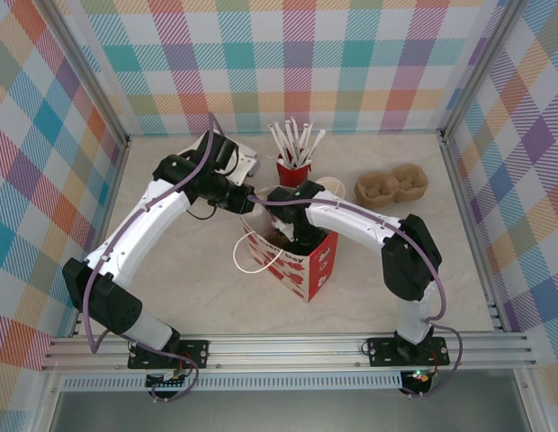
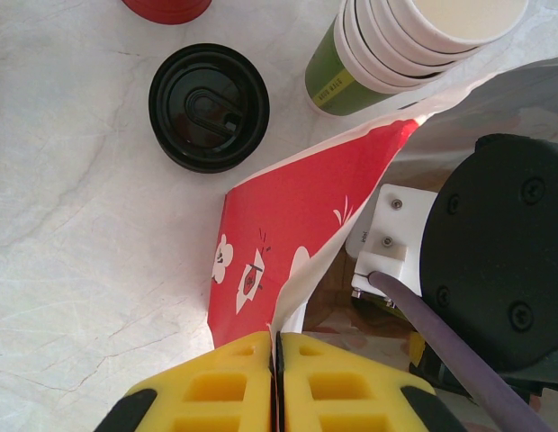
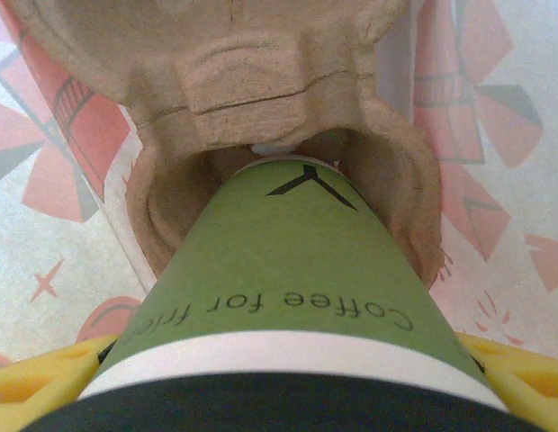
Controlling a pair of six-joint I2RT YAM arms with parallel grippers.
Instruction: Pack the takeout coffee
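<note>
A green takeout coffee cup [image 3: 279, 270] with a black lid sits between the yellow fingers [image 3: 517, 369] of my right gripper [image 3: 279, 382], which is shut on it just below the lid. The cup's base rests in a socket of a brown pulp carrier [image 3: 261, 81] inside the red paper bag [image 1: 306, 268]. In the top view my right gripper [image 1: 293, 236] reaches down into the bag's mouth. My left gripper [image 2: 277, 346] is shut on the bag's top edge [image 2: 292, 297], pinching the paper flat; from above that gripper [image 1: 247, 205] is at the bag's far-left corner.
A loose black lid [image 2: 209, 106] lies on the table beside a stack of green cups [image 2: 387, 54]. A red cup of white sticks [image 1: 294, 164] stands behind the bag. A second pulp carrier [image 1: 391, 186] sits at the back right. The bag's white handle [image 1: 247, 261] hangs left.
</note>
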